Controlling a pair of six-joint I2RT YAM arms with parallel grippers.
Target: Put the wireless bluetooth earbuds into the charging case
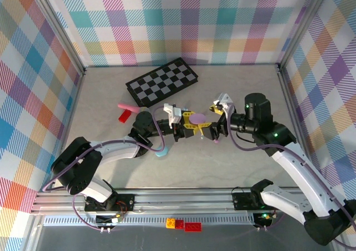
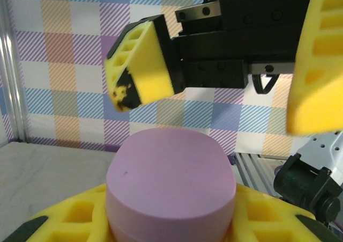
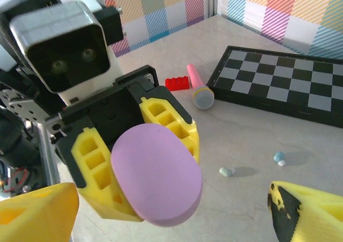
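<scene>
Left hand [image 1: 191, 126] is clamped on a purple oval case [image 3: 155, 175], held clear of the tabletop [image 3: 252, 129]. Right hand [image 1: 214, 129] stands wide and empty, its fingers facing the case without touching it. A greenish earbud [image 3: 226, 171] and a bluish earbud [image 3: 279, 157] lie loose on the tabletop, near a chessboard [image 3: 284, 83].

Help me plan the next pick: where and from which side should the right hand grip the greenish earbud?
Come from straight above and pinch the greenish earbud across its narrow middle. It is tiny and lies flat on the table, with bare surface around it and the bluish earbud well apart, so a sideways approach would likely find little to grip.
</scene>
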